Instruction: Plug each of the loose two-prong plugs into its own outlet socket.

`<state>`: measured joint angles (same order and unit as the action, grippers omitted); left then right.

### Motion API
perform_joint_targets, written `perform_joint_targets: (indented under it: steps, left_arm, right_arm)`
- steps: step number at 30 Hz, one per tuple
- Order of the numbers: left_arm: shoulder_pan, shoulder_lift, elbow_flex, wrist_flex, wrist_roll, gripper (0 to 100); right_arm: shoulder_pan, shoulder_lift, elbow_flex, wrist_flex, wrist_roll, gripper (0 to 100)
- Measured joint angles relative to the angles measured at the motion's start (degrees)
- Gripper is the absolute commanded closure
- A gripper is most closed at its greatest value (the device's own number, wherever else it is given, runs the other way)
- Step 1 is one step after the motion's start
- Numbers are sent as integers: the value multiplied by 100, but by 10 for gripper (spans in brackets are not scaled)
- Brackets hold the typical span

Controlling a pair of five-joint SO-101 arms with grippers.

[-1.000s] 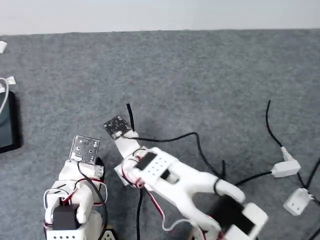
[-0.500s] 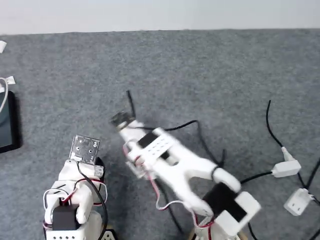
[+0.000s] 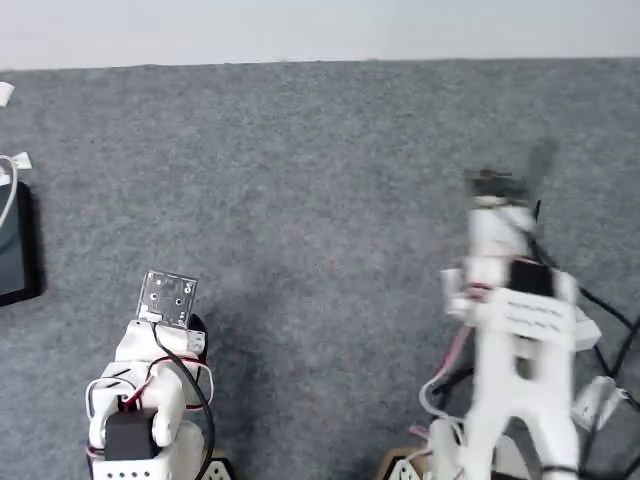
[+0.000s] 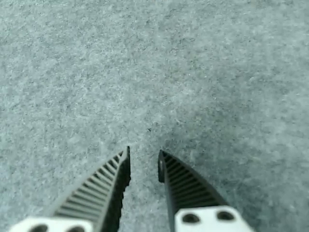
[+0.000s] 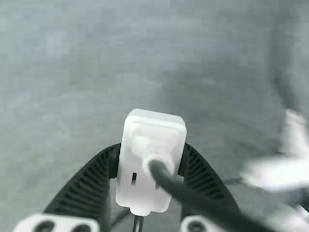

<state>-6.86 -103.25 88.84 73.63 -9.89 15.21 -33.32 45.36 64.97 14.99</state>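
Fuzzy grey felt worktop (image 3: 330, 150) beneath; left pincer (image 4: 144, 162), ribbed black fingers slightly apart w/ nothing betw. them; right pincer (image 5: 150, 151) clamped on smooth white rounded-box outlet socket with a plug in it, thick black cord (image 5: 183, 191) running back toward its wrist.

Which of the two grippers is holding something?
The right gripper, clamped on a white outlet socket with a black cord; the left gripper is open over grey carpet.
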Motion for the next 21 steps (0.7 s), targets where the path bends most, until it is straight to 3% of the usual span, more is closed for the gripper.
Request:
perform_joint_targets:
  steps: [5, 10, 12, 16, 21]
  left_arm:
    - [0, 0, 79, 0, 0, 985]
    - [0, 0, 88, 0, 0, 985]
    - [0, 0, 88, 0, 0, 985]
    - [-18, 0, 88, 0, 0, 986]
    - [-325, 0, 88, 0, 132, 986]
  right_arm:
    - [1758, 105, 343, -1055, 422, 937]
    - [2189, 703, 352, -1433, 510, 750]
    - [2207, 721, 352, -1363, 510, 794]
    - [2207, 484, 88, -448, -35, 984]
    - [2163, -642, -202, 695, -413, 990]
